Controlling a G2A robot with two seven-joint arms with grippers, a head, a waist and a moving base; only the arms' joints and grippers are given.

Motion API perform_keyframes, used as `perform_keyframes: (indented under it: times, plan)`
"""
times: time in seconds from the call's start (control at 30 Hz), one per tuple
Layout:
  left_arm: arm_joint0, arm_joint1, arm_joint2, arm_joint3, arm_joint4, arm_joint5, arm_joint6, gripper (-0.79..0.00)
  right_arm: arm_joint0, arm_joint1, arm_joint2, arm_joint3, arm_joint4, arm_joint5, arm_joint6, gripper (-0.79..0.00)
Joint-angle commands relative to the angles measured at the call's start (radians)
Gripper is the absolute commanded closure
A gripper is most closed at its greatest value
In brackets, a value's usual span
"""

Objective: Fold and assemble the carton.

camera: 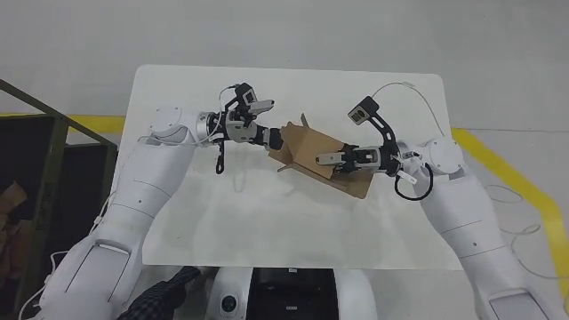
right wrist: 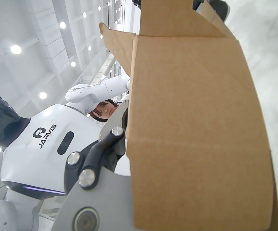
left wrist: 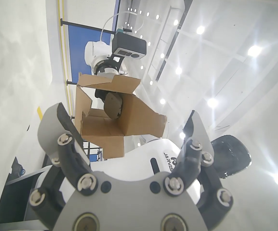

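The single carton [camera: 311,149], light thin cardboard that likely creases easily and is best gripped on a wall beside a fold (not a loose flap), sits mid-frame over the table [camera: 373,231], one wall pinched by the right gripper [camera: 340,156], with the left gripper [left wrist: 125,111] spread wide and empty just left of it.

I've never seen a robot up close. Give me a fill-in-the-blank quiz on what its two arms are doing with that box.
1. The carton is ___ in colour.
2. The left end effector stands ___, gripping nothing.
3. The right end effector is shut on the ___'s wall.

Missing words: brown; open; carton.
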Motion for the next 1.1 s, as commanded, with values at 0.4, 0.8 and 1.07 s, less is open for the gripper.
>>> perform_keyframes:
  times: [0.4, 0.8, 1.07]
  plan:
    - [-0.013, -0.02, 0.052, -0.007, -0.065, 0.017, -0.015, -0.785, -0.008, 0.003, -0.008, -0.015, -0.009, 0.003, -0.012, 0.0]
    - [-0.05, -0.038, 0.095, 0.009, -0.077, 0.006, -0.026, -0.785, -0.008, 0.003, -0.021, -0.021, -0.004, 0.006, -0.016, 0.0]
    - [-0.06, -0.044, 0.103, 0.015, -0.083, 0.002, -0.036, -0.785, 0.001, 0.001, -0.024, -0.003, 0.005, 0.001, -0.037, 0.0]
